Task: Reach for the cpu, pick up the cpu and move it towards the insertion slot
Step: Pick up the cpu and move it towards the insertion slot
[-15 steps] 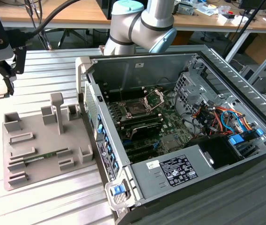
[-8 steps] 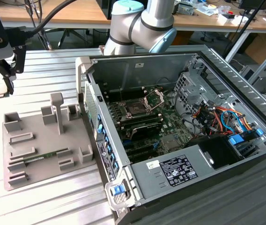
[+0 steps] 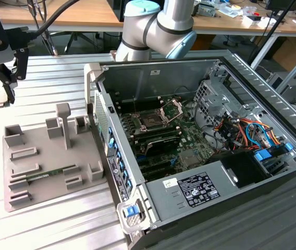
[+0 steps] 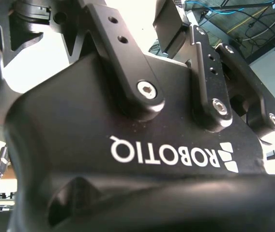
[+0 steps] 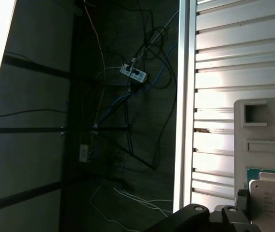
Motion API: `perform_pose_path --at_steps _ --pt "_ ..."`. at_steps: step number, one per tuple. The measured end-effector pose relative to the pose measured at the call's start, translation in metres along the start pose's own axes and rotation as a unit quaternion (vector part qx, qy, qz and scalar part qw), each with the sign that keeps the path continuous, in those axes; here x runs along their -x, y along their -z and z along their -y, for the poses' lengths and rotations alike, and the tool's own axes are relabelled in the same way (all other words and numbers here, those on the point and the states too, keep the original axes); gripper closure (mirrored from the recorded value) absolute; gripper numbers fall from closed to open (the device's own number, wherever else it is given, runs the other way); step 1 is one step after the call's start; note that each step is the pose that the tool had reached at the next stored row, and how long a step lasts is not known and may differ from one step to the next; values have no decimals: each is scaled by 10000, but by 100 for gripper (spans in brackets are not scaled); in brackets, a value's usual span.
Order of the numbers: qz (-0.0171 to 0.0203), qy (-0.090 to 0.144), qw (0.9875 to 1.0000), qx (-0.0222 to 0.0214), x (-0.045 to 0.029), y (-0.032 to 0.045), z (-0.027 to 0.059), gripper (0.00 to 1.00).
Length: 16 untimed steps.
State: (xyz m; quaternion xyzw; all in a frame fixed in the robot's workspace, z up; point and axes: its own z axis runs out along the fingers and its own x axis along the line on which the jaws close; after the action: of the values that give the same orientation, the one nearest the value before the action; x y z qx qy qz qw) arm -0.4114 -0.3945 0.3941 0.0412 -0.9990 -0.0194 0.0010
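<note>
Silvery cpu (image 5: 273,200) half cut off, its corner behind the dark gripper (image 5: 224,216).

cpu (image 5: 273,195) cut off at the first wrist view's edge — grey tray (image 5: 263,125) too, arm (image 3: 161,23) cropped atop the exterior view

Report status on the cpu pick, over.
Gripper at the exterior view's left, outside the computer case. Cpu held by it in the first wrist view. Insertion slot frame raised, nothing blocking.

Silvery cpu (image 5: 273,198) is held in the gripper; insertion slot (image 3: 150,121) stands open.
</note>
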Motion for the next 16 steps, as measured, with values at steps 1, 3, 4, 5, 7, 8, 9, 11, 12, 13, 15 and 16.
perform_pose_path --at_steps 1,3,4,5,7,8,9,11,12,13,15,16 --pt "0 0 10000 0 0 3 0 45" --pt "0 0 10000 0 0 9 0 45" --pt "0 0 10000 0 0 12 -1 45" --pt "0 0 10000 0 0 15 -1 45" --pt "0 0 10000 0 0 21 -1 45" --pt "0 0 10000 0 0 23 -1 45" --pt "0 0 10000 0 0 28 -1 45" --pt "0 0 10000 0 0 33 -1 45" --pt "0 0 10000 0 0 39 -2 45" --pt "0 0 10000 0 0 43 -2 45" --pt "-1 0 10000 0 0 52 -2 45" --pt "0 0 10000 0 0 56 -2 45"
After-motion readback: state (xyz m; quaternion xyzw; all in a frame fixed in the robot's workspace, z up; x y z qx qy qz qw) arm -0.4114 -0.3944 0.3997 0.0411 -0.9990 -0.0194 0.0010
